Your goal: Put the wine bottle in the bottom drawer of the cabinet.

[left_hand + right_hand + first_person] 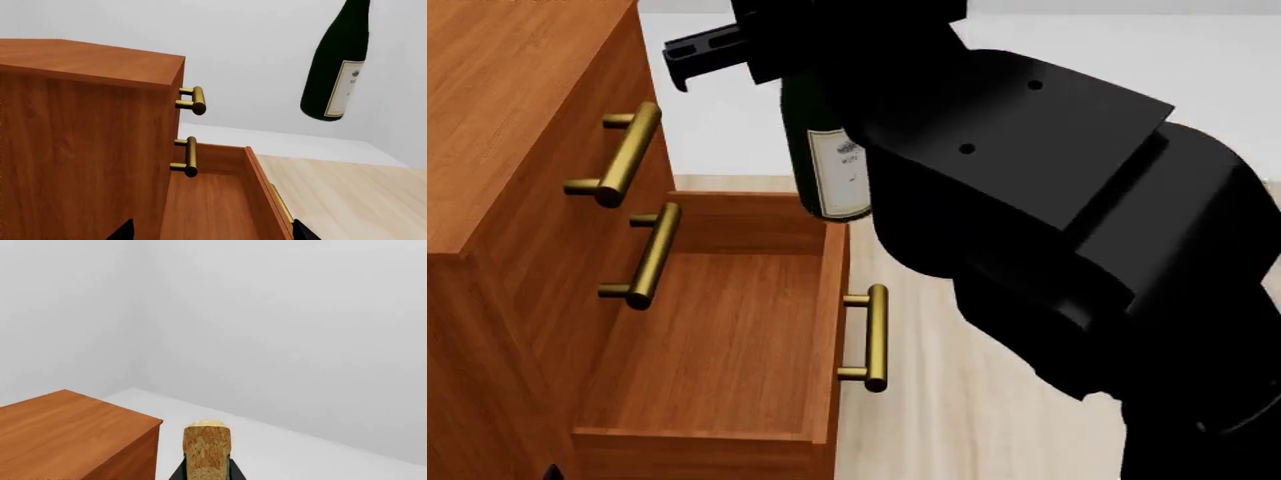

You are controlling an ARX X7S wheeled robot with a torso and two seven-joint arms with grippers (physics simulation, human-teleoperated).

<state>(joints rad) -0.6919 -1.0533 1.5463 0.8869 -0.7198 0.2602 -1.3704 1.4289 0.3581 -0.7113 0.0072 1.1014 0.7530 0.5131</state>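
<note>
The wine bottle (827,150), dark green with a white label, hangs upright in the air over the far front corner of the open bottom drawer (721,340). In the left wrist view the wine bottle (337,65) floats well above the bottom drawer (213,200). My right gripper (207,473) is shut on the bottle's top, its tan cork (207,447) sticking up between the dark fingers. My left gripper (212,235) is open on the near side of the cabinet, short of the drawer, holding nothing. The reddish-brown cabinet (507,130) stands at the left.
The two upper drawers are shut, their brass handles (627,150) (654,255) sticking out. The open drawer's own handle (874,337) projects toward the pale wood floor (961,420). My bulky black right arm (1028,200) fills the right of the head view.
</note>
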